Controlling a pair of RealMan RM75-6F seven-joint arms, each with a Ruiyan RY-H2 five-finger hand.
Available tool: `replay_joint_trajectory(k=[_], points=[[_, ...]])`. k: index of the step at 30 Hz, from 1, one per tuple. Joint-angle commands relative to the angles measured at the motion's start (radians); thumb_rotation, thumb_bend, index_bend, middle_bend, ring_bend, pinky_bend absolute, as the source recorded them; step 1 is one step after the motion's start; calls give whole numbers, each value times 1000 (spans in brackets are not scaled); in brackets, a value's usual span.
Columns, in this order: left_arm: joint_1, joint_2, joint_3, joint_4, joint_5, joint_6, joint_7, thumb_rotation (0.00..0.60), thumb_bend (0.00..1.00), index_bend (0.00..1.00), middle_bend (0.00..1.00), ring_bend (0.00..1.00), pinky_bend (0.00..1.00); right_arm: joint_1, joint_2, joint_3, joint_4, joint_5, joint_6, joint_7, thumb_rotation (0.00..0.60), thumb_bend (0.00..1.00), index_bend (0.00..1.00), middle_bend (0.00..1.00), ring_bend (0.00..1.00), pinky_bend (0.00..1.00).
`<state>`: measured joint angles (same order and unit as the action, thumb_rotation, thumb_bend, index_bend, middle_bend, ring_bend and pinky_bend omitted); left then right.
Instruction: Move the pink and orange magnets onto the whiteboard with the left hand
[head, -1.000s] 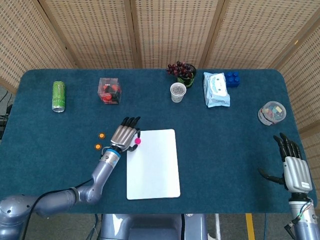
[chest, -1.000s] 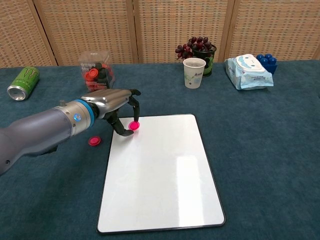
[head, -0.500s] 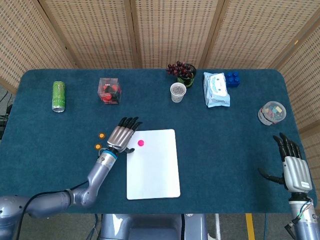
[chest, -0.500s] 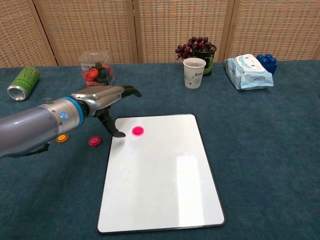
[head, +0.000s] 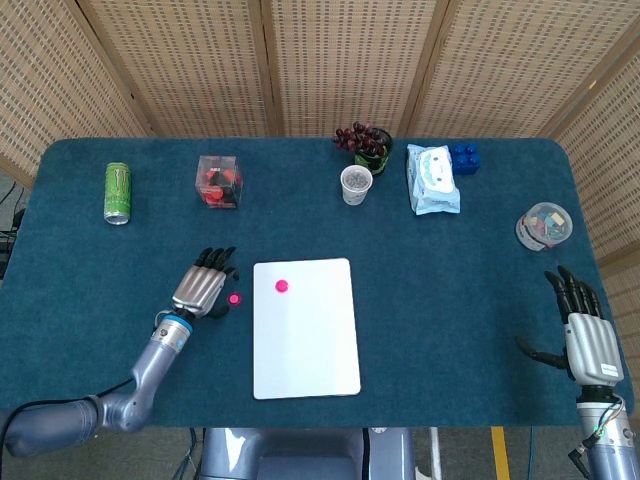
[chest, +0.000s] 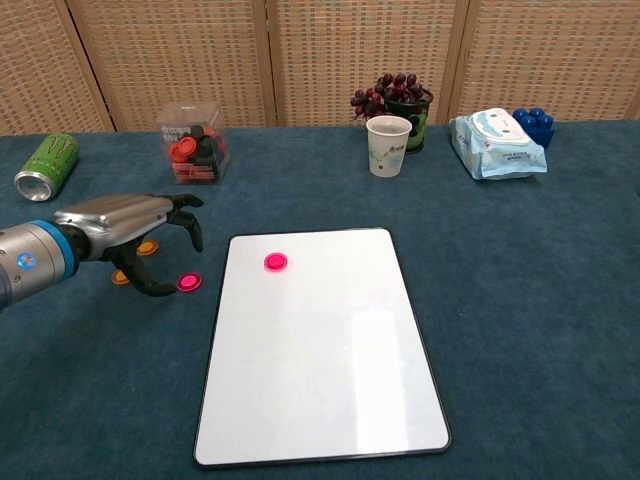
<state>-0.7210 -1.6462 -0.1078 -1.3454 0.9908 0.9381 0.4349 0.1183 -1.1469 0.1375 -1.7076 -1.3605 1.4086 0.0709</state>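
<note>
One pink magnet (head: 281, 286) (chest: 276, 262) lies on the white whiteboard (head: 306, 340) (chest: 320, 370) near its far left corner. A second pink magnet (head: 235, 298) (chest: 188, 282) lies on the blue cloth just left of the board. Two orange magnets (chest: 147, 248) (chest: 121, 277) peek out under my left hand (head: 203, 289) (chest: 130, 230); the head view hides them. That hand hovers over them with fingers spread and curved downward, holding nothing. My right hand (head: 584, 335) rests open at the near right edge, far from the board.
Along the far side stand a green can (head: 118, 192), a clear box of caps (head: 219, 181), a paper cup (head: 356, 184), grapes (head: 366, 143), a wipes pack (head: 432, 179) and blue blocks (head: 464, 158). A clear round tub (head: 545, 225) sits at the right.
My left hand let go of the pink magnet on the whiteboard, then drew back left off the board to above the orange magnets. The right hand stayed put.
</note>
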Motion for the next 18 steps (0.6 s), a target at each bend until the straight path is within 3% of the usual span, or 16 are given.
replay_joint_trajectory(k=[1, 18], points=[[2, -3, 2, 3, 5, -3, -5, 600, 279, 352, 0, 0, 0, 0, 0, 0, 0, 0, -1, 0, 600, 234, 0, 0, 0, 0], [4, -49, 10, 57, 14, -11, 13, 600, 281, 399, 0, 0, 0, 0, 1, -1, 1, 0, -1, 3, 600, 234, 0, 0, 0, 0]])
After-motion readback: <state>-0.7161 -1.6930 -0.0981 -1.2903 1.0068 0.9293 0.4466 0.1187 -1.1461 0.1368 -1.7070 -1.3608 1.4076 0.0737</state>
